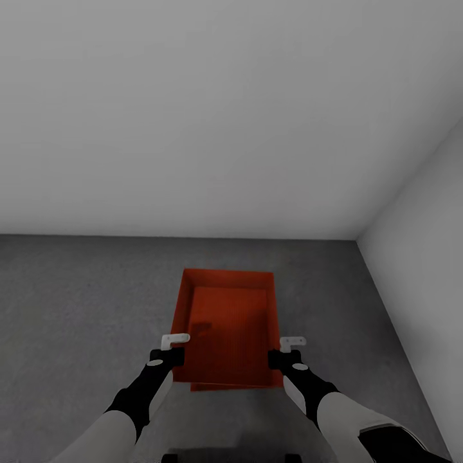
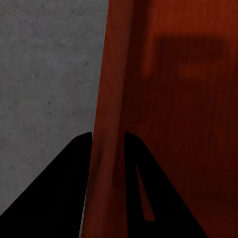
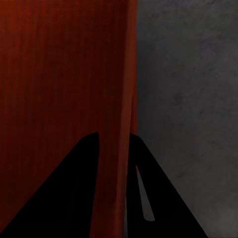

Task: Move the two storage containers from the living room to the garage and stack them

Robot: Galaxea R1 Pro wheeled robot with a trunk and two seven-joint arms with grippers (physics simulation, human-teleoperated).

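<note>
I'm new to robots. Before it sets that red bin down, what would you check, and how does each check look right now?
1. Left gripper on the bin: ok, its fingers straddle the bin's side wall.
2. Right gripper on the bin: ok, fingers on either side of the opposite wall.
3. Right room: ok, grey concrete floor and plain pale walls, as in a garage.
4. Floor around the bin: ok, bare concrete where it shows.
5. Bin level: cannot tell for sure; it looks roughly even between the arms.
6. Second bin in place: ok, its edge shows beneath the held one.
</note>
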